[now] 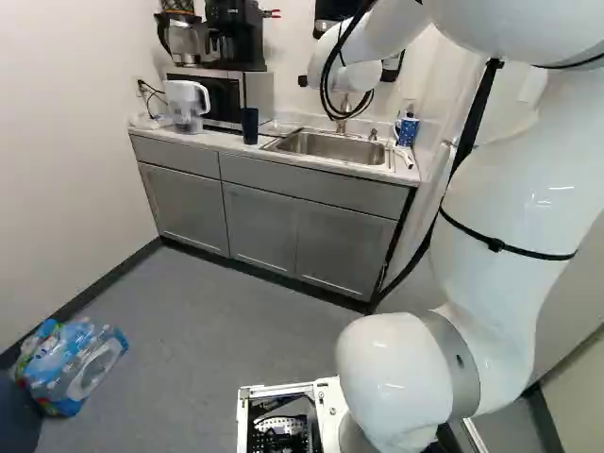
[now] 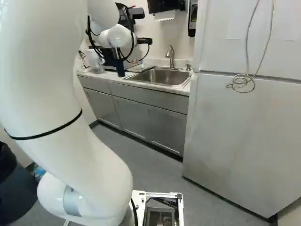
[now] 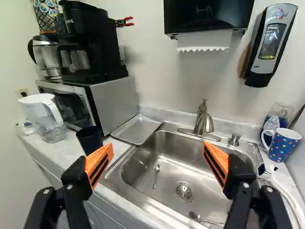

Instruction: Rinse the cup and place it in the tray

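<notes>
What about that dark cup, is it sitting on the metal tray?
No, the dark cup stands on the counter, beside the metal tray.

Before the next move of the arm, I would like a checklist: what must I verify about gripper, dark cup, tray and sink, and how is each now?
1. Gripper open: ok, wide apart.
2. Dark cup upright on the counter: ok.
3. Cup between the fingers: not ok, it stands to one side.
4. Tray free: ok.
5. Sink free: not ok, a spoon lies inside.
6. Cup clean inside: cannot tell.
</notes>
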You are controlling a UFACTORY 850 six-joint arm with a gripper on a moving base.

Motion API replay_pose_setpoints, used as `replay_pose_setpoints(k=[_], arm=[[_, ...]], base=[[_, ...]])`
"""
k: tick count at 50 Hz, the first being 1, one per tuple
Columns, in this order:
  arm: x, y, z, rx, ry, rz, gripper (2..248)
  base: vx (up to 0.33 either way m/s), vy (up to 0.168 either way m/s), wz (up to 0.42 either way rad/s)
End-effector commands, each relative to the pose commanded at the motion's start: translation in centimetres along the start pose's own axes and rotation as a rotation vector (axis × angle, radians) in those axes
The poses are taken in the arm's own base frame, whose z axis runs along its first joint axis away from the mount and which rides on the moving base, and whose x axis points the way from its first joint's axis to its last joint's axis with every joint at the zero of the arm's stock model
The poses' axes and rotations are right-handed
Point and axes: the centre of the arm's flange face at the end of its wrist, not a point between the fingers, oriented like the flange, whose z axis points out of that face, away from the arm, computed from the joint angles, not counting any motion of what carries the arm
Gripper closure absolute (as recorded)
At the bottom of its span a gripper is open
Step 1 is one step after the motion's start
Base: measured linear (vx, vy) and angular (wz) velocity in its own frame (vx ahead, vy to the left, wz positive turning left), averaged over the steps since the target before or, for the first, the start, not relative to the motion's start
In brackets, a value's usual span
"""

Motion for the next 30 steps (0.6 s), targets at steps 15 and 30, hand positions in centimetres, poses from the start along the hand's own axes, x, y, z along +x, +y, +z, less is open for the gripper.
replay_pose_setpoints(k=[15,30], arm=[[0.00,0.00,0.00,0.000,0.000,0.000,3],[0.00,0.00,0.00,0.000,0.000,0.000,3]], base=[[0.093,0.002,-0.006],[0.091,0.006,-0.009]])
